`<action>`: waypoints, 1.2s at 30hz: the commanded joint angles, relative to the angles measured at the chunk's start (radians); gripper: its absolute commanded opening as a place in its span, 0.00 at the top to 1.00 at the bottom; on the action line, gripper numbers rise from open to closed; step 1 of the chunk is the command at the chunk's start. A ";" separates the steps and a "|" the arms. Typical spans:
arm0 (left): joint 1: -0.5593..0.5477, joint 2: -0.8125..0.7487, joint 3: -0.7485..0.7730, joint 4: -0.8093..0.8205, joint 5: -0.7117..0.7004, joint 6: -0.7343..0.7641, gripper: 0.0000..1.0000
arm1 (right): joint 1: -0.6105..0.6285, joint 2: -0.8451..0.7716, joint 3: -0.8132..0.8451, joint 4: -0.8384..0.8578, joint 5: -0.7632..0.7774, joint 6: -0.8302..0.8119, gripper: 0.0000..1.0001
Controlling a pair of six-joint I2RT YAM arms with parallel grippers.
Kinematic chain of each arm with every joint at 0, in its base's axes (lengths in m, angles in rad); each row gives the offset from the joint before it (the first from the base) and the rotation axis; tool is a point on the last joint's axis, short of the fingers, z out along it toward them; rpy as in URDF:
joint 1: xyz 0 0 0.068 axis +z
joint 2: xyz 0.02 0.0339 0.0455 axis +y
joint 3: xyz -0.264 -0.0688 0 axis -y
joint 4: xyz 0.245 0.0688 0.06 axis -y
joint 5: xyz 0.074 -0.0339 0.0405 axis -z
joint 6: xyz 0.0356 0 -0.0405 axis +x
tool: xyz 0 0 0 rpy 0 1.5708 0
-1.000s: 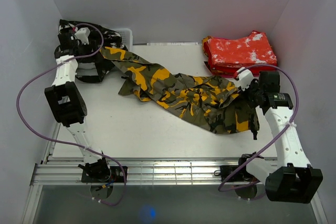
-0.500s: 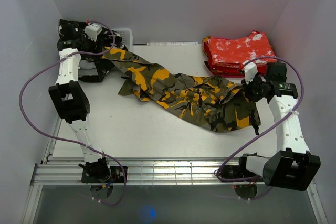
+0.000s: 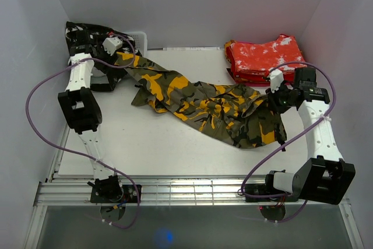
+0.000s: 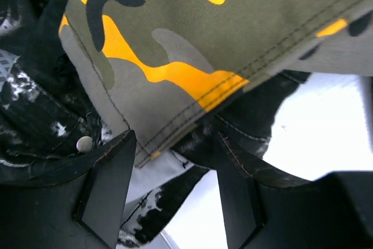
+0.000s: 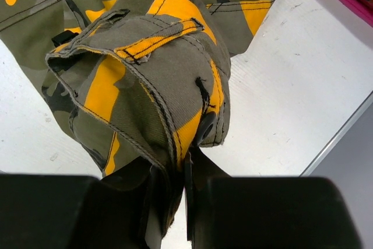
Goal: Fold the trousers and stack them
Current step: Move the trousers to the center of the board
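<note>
The olive trousers point(image 3: 198, 100) with orange-yellow and black patches lie crumpled in a diagonal across the white table point(image 3: 151, 144), one leg end at the back left. My left gripper point(image 3: 120, 52) is open at that leg end. In the left wrist view the hem point(image 4: 175, 80) lies just beyond the open left gripper point(image 4: 175, 139), over the black and white trousers point(image 4: 35, 103). My right gripper point(image 3: 270, 101) is shut on the olive trousers' waistband point(image 5: 169, 68), held pinched near its button in the right wrist view point(image 5: 182, 166).
Red and white trousers point(image 3: 265, 58) lie folded at the back right corner. The black and white trousers point(image 3: 87, 32) are piled at the back left by a white bin rim point(image 3: 140, 36). White walls close three sides. Purple cables loop beside both arms.
My left gripper has turned almost in place at the olive leg end. My right arm has shifted a little back, still holding the waistband.
</note>
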 commanded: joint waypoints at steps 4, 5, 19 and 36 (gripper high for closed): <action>-0.020 0.025 0.044 0.101 -0.061 -0.005 0.37 | -0.011 0.003 0.062 -0.004 -0.018 -0.004 0.80; -0.023 0.032 0.048 0.124 -0.063 -0.013 0.40 | -0.012 0.003 0.064 -0.005 -0.015 -0.004 0.80; -0.023 -0.011 0.028 0.207 -0.048 -0.059 1.00 | -0.025 0.004 0.061 -0.004 -0.010 -0.007 0.80; 0.143 -0.463 -0.057 0.072 0.049 -0.258 1.00 | -0.239 -0.040 0.027 0.041 -0.013 -0.092 0.84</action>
